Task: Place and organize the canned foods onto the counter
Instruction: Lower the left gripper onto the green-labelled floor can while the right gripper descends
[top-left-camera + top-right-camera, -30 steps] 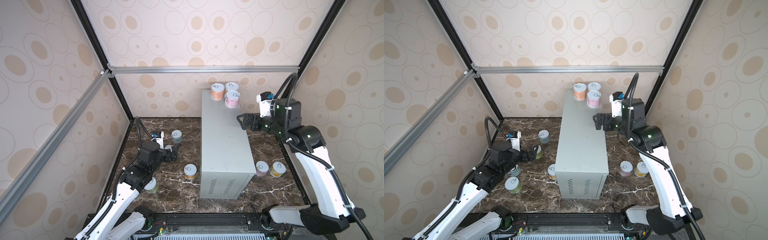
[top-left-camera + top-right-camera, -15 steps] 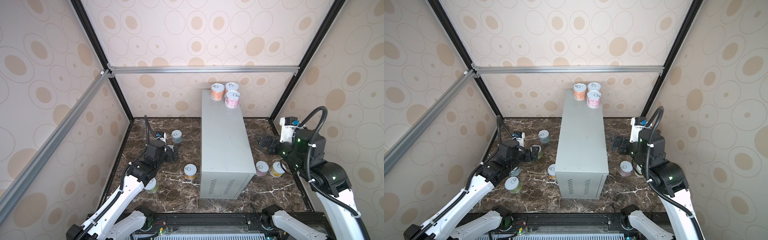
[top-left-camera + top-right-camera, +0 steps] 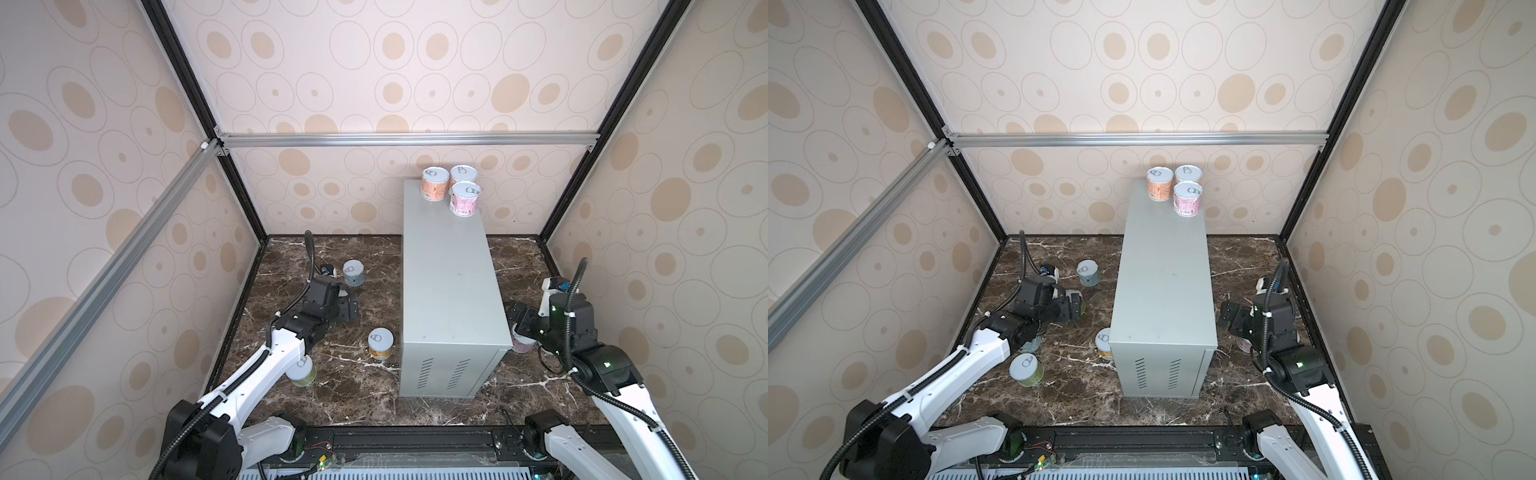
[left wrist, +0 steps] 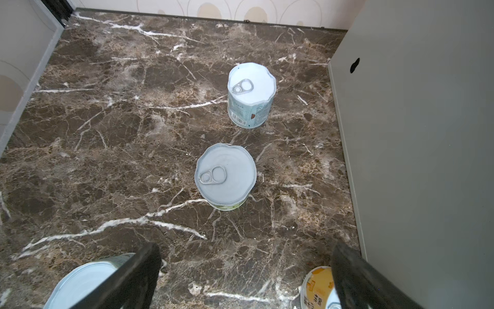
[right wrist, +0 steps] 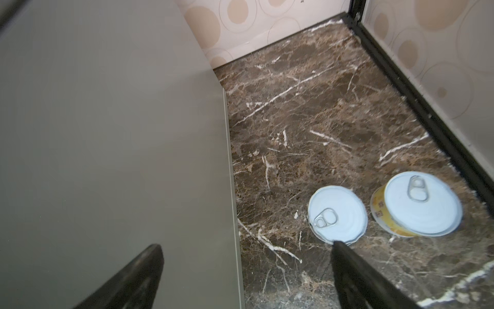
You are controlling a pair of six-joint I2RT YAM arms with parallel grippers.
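I see bright, even light in both top views, with only faint shadows. In the right wrist view the counter [image 5: 107,133] looks soft and smeared, and the can lids [image 5: 336,214] wash out pale there.

No word, brand or number can be read anywhere. The pale blue can [image 4: 251,95], standing on the marble floor [image 4: 107,133] near the grey bench [image 4: 427,133], carries a barcode low on its label, with lines of small print beside it that are too fine to make out. The yellow can [image 4: 316,287] just beside the bench's left side shows dark characters on its label, cut off and unreadable. On the bench top, the pink can [image 3: 465,199] near the right edge and the orange can [image 3: 435,184] by the far edge each show a barcode low on the label. Another yellow can [image 5: 422,206] bears blurred brownish marks.
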